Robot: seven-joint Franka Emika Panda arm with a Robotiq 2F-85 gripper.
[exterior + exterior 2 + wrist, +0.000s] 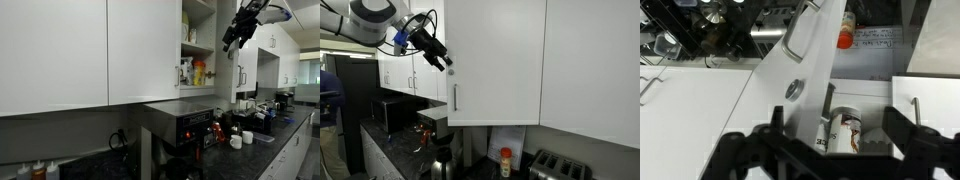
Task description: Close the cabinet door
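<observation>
Cabinet door [495,60] stands open, bottles [200,72] inside exposed. Gripper [447,65] sits at its free edge above the bar handle [455,97]. Jaws spread wide; contact unclear.

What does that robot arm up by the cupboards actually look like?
The arm is a chain of rounded white segments with dark joints. A blue piece sits near its wrist, thin black cables loop alongside, and it ends in a black two-fingered gripper. No markings are legible.
</observation>
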